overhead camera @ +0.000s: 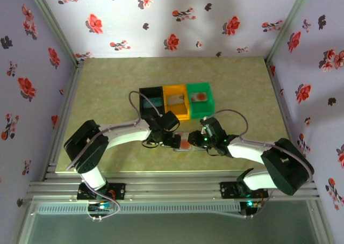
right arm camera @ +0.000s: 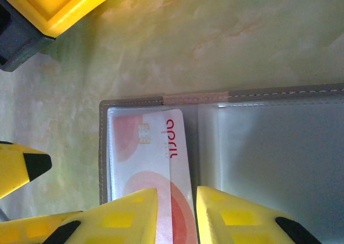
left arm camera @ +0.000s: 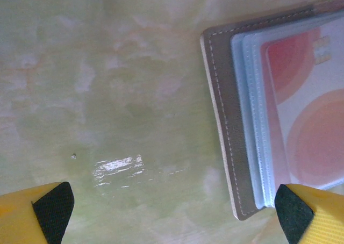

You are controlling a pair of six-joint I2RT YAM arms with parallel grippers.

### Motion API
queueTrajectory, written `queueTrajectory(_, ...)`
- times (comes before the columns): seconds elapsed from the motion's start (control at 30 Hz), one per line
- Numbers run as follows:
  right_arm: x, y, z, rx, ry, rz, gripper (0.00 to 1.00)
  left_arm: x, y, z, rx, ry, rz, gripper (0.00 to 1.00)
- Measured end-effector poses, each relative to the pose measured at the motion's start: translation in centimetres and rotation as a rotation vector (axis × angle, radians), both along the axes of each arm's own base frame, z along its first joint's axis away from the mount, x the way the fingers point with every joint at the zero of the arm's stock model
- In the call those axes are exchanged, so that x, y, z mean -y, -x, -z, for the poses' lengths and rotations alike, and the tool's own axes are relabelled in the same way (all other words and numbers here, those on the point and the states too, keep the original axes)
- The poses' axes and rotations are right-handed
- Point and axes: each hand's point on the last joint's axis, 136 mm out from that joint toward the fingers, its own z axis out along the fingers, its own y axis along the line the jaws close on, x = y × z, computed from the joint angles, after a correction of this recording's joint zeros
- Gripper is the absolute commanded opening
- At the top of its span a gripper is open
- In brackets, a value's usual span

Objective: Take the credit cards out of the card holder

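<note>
Card holder lies open on the table, lower centre of the top view, below the orange bin, with my grippers at its left and right. Left gripper is spread wide and clamped on nothing: one pad sits bottom left over bare table, the other bottom right at the holder's corner, and the pale credit card with red-orange blots sits in its clear sleeve at right. Right gripper is at the bottom of its view, jaws narrowly apart over that card's right edge; can't tell if they touch it.
</note>
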Motion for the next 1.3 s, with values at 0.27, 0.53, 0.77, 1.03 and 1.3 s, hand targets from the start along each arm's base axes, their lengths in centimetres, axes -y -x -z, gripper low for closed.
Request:
queueTrajectory(0.27,0.1,0.1,0.8,-0.020,0.016,0.000,0.25,0.4,0.4,1.2,-0.025,-0.033,0.012,1.00)
queueTrajectory(0.53,-0.3,0.0,1.0,-0.025,0.005,-0.011,0.21,0.5,0.5,1.6,-0.037,-0.053,0.009,1.00)
queueTrajectory(0.77,-0.5,0.1,1.0,-0.028,-0.004,-0.018,0.15,0.5,0.5,1.9,-0.036,-0.065,0.002,1.00)
queueTrajectory(1.03,-0.9,-0.1,0.3,-0.011,-0.029,-0.025,0.10,0.5,0.5,2.0,-0.034,-0.070,-0.001,1.00)
queueTrajectory(1.3,-1.4,-0.3,-0.6,0.023,-0.070,-0.036,0.11,0.5,0.5,2.0,-0.033,-0.072,0.000,1.00)
